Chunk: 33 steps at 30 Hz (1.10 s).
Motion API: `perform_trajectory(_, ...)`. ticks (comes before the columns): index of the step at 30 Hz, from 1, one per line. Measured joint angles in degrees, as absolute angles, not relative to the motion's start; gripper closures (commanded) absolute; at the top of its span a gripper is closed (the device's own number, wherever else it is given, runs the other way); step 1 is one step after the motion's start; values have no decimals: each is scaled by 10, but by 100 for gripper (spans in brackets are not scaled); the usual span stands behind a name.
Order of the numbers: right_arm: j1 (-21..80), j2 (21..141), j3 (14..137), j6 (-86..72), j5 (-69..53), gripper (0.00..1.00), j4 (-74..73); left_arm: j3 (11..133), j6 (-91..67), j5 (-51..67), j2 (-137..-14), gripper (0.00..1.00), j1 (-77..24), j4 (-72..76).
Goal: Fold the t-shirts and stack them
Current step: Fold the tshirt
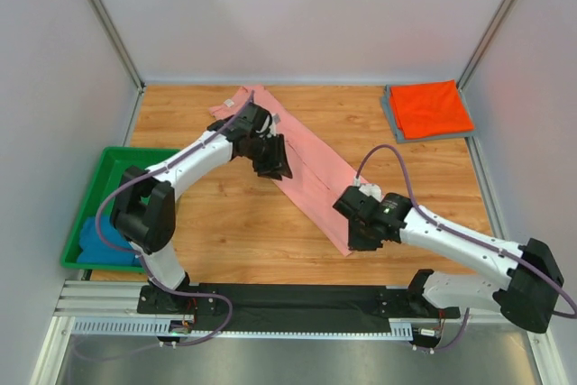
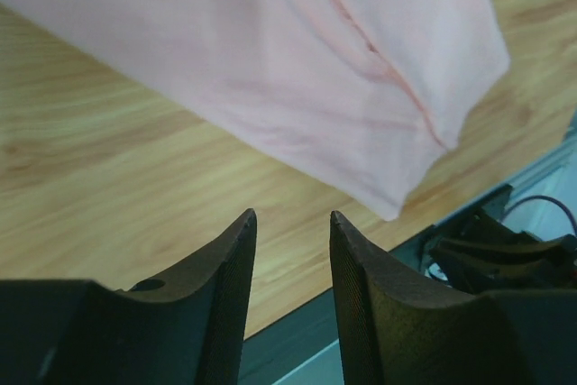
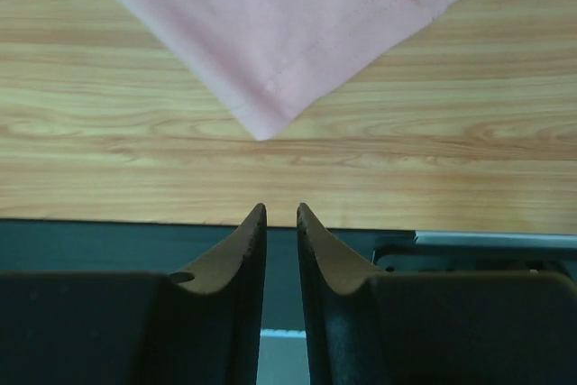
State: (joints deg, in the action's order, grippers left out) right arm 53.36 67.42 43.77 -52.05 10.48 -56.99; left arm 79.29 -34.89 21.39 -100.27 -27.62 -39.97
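Two empty | left pincer [image 2: 292, 215] spread | right pincer [image 3: 280, 207] barely parted | salmon-pink tee [image 3: 297, 24] just ahead of each

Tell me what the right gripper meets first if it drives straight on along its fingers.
The right gripper would likely meet the hem corner of the salmon-pink cloth t-shirt, or the bare wooden tabletop just before it; depth is unclear.

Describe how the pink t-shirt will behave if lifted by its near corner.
The pink t-shirt will probably droop limply: it lies flat as a long folded strip with soft creases. It looks thin and light, so its corner should lift easily. The folded layers may slip apart, since nothing pins them on the smooth table.
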Motion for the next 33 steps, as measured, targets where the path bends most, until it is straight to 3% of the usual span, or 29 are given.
perform_trajectory(10,535,588,623,-486,111,89,-673,756,-474,219,-1016,57,-444,-272)
perform_trajectory(27,535,467,618,-471,113,92,-740,738,-544,157,-1134,60,-513,-239)
perform_trajectory(33,535,467,619,-475,119,92,-753,812,-550,130,-1144,59,-523,-306)
